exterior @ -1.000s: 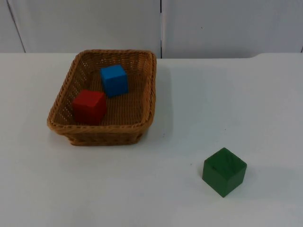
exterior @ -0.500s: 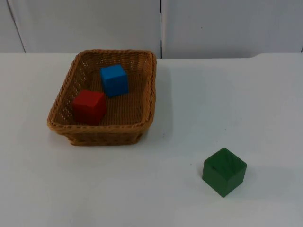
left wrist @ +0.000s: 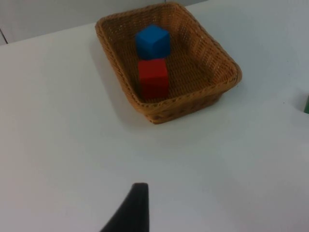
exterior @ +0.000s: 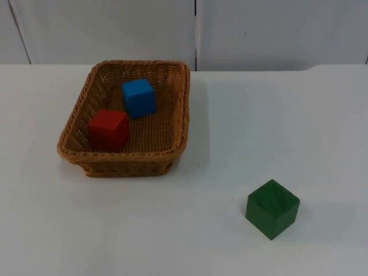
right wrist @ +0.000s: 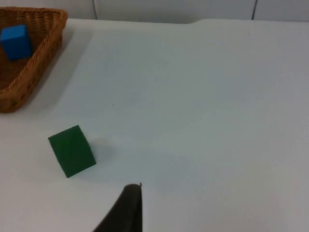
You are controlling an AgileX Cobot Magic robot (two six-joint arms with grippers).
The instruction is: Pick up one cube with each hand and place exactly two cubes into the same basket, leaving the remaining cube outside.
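A brown wicker basket (exterior: pixel 122 155) stands at the table's back left. A blue cube (exterior: pixel 138 98) and a red cube (exterior: pixel 108 130) lie inside it, close together. The green cube (exterior: pixel 272 208) sits on the bare table at the front right, well outside the basket. My left gripper (left wrist: pixel 130 212) waits above bare table, some way back from the basket (left wrist: pixel 183 107), with the red cube (left wrist: pixel 153 78) and blue cube (left wrist: pixel 152 41) ahead of it. My right gripper (right wrist: pixel 123 210) waits over the table a short way from the green cube (right wrist: pixel 71 150); it touches nothing.
The grey partition wall (exterior: pixel 195 31) closes the table at the back. White table top (exterior: pixel 276 126) lies open between the basket and the green cube. The basket's wall (right wrist: pixel 42 53) and the blue cube (right wrist: pixel 15 42) appear in the right wrist view.
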